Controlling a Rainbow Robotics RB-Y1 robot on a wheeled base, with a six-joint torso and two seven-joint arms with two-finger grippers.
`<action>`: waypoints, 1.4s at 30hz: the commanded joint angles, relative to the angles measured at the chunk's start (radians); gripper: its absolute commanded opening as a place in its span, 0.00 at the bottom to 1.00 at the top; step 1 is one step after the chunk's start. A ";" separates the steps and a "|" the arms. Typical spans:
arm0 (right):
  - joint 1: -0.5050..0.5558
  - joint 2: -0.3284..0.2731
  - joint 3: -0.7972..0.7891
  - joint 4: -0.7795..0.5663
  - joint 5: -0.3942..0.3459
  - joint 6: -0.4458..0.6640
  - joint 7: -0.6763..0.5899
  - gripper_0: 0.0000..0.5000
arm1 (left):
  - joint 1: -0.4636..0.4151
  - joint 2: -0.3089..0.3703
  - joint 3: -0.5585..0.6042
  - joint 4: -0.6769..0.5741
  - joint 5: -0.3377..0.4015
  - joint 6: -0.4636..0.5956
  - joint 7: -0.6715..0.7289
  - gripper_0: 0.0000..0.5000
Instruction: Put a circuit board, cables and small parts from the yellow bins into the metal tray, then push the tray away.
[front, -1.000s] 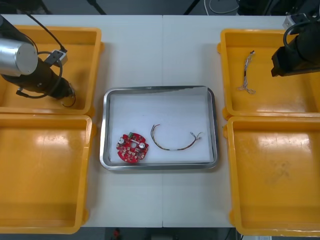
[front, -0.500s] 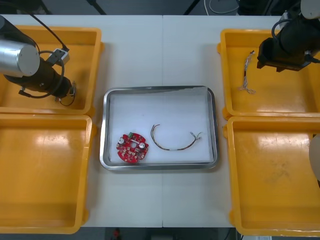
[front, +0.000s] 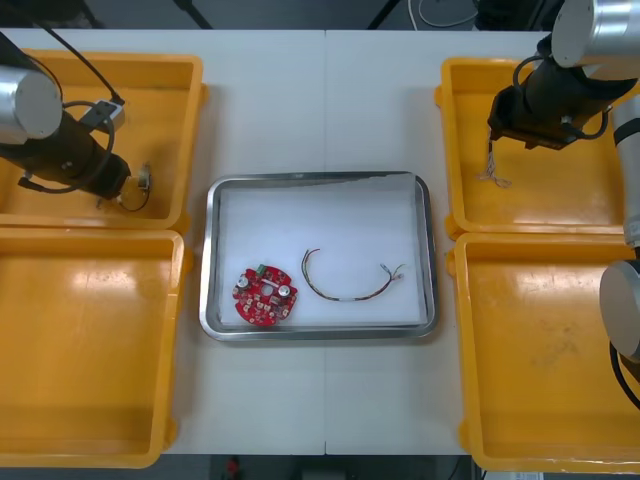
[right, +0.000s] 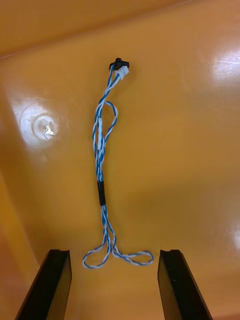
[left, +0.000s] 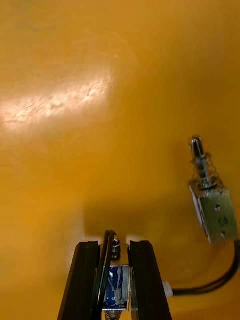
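I see the light table from above as a clock face, with 12 at the far edge. The metal tray sits at the centre, white inside. In it, a round red circuit board lies toward 7 o'clock, and a thin dark cable curves just beside it toward 5 o'clock, not touching the board.

Four yellow bins sit at the corners. At 10 o'clock, my left gripper reaches down into the far left bin. Its black fingers are pinching a small metal part with black wire running up between them. A second small metal part, with a spring at one end and a black lead at the other, lies on the bin floor close by.

At 2 o'clock, my right gripper hangs over the far right bin. Its fingers are spread wide on either side of the looped end of a twisted blue and white cable, which lies stretched out on the bin floor.

The near bins at 8 o'clock and 4 o'clock show bare floors.
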 joint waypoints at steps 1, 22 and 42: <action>-0.049 0.014 0.047 0.030 0.011 -0.056 -0.043 1.00 | -0.020 0.025 0.107 -0.102 -0.060 0.121 -0.043 0.00; -0.049 0.028 0.073 0.145 0.029 -0.159 -0.068 1.00 | -0.032 0.003 0.139 -0.580 0.050 0.540 0.465 0.00; -0.049 0.029 0.091 0.226 -0.003 -0.240 -0.094 0.93 | -0.120 -0.090 -0.128 -0.761 0.133 0.531 0.847 0.00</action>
